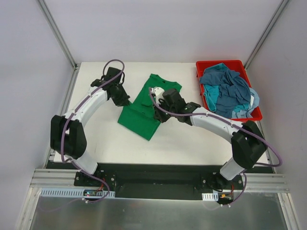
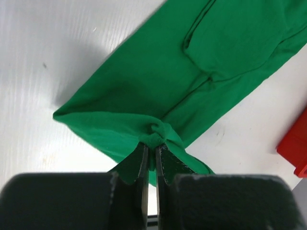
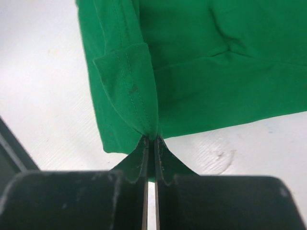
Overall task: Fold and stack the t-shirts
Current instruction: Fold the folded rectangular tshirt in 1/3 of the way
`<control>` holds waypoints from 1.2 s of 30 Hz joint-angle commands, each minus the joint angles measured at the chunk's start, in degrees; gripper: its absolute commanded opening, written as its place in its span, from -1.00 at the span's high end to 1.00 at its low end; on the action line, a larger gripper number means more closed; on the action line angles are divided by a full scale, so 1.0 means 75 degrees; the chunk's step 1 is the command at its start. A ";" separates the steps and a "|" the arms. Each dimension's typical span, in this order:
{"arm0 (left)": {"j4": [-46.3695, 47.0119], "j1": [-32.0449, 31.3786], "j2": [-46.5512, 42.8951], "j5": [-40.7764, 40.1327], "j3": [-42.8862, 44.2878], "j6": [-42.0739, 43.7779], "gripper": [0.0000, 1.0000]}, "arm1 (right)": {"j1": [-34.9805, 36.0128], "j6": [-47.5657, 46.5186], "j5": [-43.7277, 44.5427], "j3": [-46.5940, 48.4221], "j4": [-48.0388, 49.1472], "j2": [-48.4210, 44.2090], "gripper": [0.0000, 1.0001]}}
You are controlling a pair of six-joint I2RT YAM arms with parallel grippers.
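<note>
- The green t-shirt (image 1: 146,108) lies on the white table (image 1: 187,146) just to the 9 o'clock side of its middle. It is folded into a long band that runs from 1 o'clock down to 7 o'clock in the top view.
- Its 7 o'clock end finishes in a square-cut edge well short of the table's near edge. Its 1 o'clock end stops short of the far edge.
- The left gripper (image 2: 151,146) sits at the shirt's 9 o'clock edge. Its jaws are nearly closed, and a bunched knot of green cloth is pinched between them.
- The right gripper (image 3: 151,140) sits at the shirt's 4 o'clock edge. Its jaws are almost together and clamp a thin fold beside a stitched hem.
- In both wrist views the cloth spreads away from the fingers, with bare table on either side of it.
- The left arm crosses the table at 9 o'clock of the shirt, and bare table lies open in a wide band along 6 o'clock.
- The right arm crosses the table between the shirt and the red bin (image 1: 229,64).
- The bin stands in the table's 2 o'clock corner, apart from the shirt, with its rim close to the table's side edge.
- A pile of blue t-shirts (image 1: 228,93) fills the bin and spills over its 4 o'clock rim.
</note>
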 commanded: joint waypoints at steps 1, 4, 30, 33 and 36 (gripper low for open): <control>0.0102 0.0054 0.0734 -0.0198 0.0955 0.0409 1.00 | -0.0515 -0.0338 -0.0026 0.0521 -0.0319 0.0396 0.99; 0.0113 0.0066 0.1250 -0.0176 0.1447 0.0503 1.00 | -0.0773 -0.0408 -0.0097 0.0709 -0.0318 0.0689 0.99; 0.0102 0.0183 0.3725 0.0305 0.3241 0.1030 0.32 | -0.1676 0.0305 -0.0238 0.1764 -0.0013 0.2436 0.52; 0.0102 0.0183 0.3491 0.0504 0.3418 0.1183 -0.43 | -0.1700 0.0400 0.0148 0.1939 -0.0247 0.2191 -0.20; 0.0102 0.0183 0.2918 0.0446 0.3127 0.1160 -0.98 | -0.1700 0.0481 0.0454 0.1905 -0.0470 0.1770 -0.70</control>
